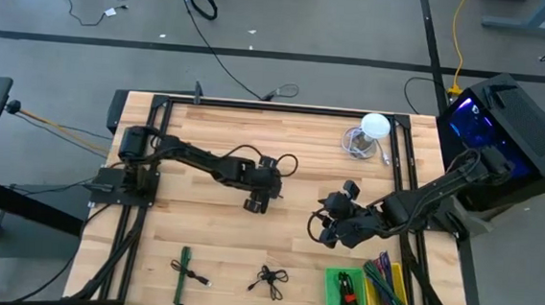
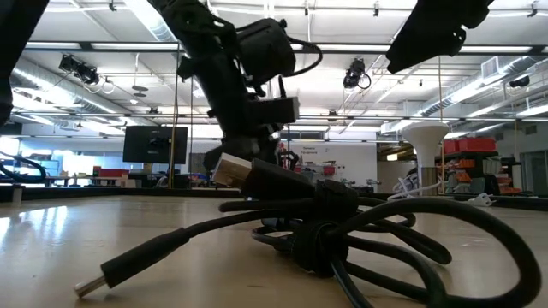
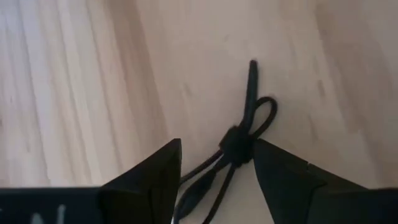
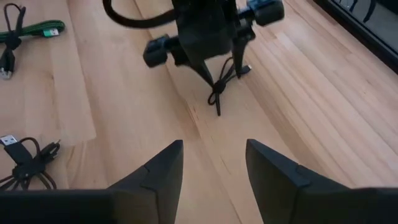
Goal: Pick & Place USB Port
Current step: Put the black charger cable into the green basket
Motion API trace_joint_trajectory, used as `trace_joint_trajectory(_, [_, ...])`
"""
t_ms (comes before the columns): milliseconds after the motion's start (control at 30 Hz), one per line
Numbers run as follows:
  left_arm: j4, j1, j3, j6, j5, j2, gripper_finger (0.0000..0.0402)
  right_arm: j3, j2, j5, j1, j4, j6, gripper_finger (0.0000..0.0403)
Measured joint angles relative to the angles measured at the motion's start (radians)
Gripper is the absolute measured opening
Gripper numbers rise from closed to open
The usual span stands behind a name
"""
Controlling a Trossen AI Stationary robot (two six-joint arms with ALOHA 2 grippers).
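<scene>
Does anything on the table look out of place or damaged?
Nothing stands out. The left gripper is open over a small bundled black cable; another black cable and a green cable lie loose near the front edge, and the bins look orderly. No damage shows.

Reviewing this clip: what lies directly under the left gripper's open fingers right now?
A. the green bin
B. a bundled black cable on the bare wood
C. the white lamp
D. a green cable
B. In the left wrist view, the bundled black cable lies on the wood between the left gripper's spread fingers; the right wrist view shows the same cable beneath that gripper.
</scene>
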Motion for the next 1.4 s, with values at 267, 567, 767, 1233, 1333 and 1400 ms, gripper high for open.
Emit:
trace_joint_trajectory(267, [-0.066, 0.060, -0.010, 0.000, 0.056, -0.002, 0.0198, 0.000, 0.000, 0.000, 0.000, 0.012, -0.014, 0.0174])
trace_joint_trajectory(567, [-0.073, 0.100, -0.009, -0.047, 0.116, -0.002, 0.0168, 0.000, 0.000, 0.000, 0.000, 0.023, -0.020, 0.0174])
trace_joint_trajectory(767, [-0.077, 0.107, -0.008, -0.053, 0.127, -0.002, 0.0021, 0.000, 0.000, 0.000, 0.000, 0.024, -0.023, 0.0174])
trace_joint_trajectory(1233, [-0.141, 0.095, -0.010, -0.211, 0.130, -0.225, 0.0012, 0.000, 0.000, 0.045, 0.000, 0.038, -0.016, 0.0174])
trace_joint_trajectory(1333, [-0.139, 0.090, -0.010, -0.215, 0.130, -0.330, 0.0012, 0.000, 0.000, 0.069, -0.001, 0.063, -0.021, 0.0174])
trace_joint_trajectory(1400, [-0.151, 0.088, -0.010, -0.210, 0.131, -0.408, 0.0012, 0.000, 0.001, 0.098, -0.004, 0.078, -0.038, 0.0174])
